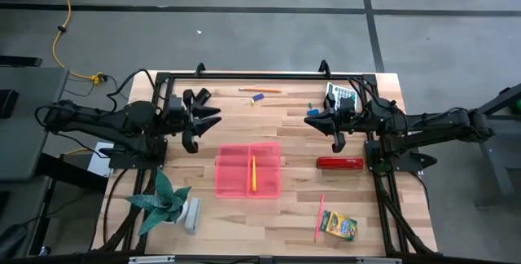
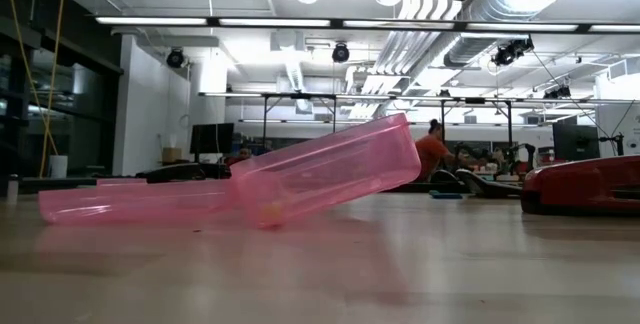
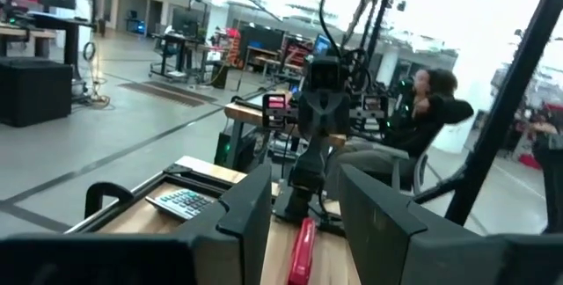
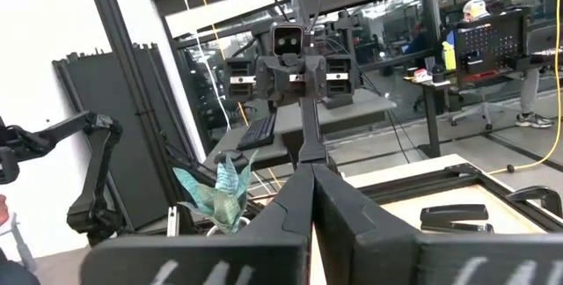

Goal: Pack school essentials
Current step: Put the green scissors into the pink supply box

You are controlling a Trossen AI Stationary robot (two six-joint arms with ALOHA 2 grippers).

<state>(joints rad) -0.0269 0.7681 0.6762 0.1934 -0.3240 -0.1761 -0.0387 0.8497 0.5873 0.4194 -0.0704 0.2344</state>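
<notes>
At the centre of the wooden table [image 1: 244,223], an open pink case [image 1: 248,170] already holds one yellow pencil [image 1: 253,172], evidently waiting for the rest. An orange pencil [image 1: 259,90] and blue eraser [image 1: 258,97] lie near the far edge; a pink pencil [image 1: 318,217] and crayon box [image 1: 338,226] sit near the front right. The left gripper [image 1: 213,117] hangs spread and empty, the right gripper [image 1: 310,116] pinched closed on nothing, both raised clear, likely poised between picks.

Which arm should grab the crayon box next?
Right, probably. The crayon box lies at the table's near right corner, on the right gripper's side and beside the pink pencil. The left gripper would have to cross over the pink case.
</notes>
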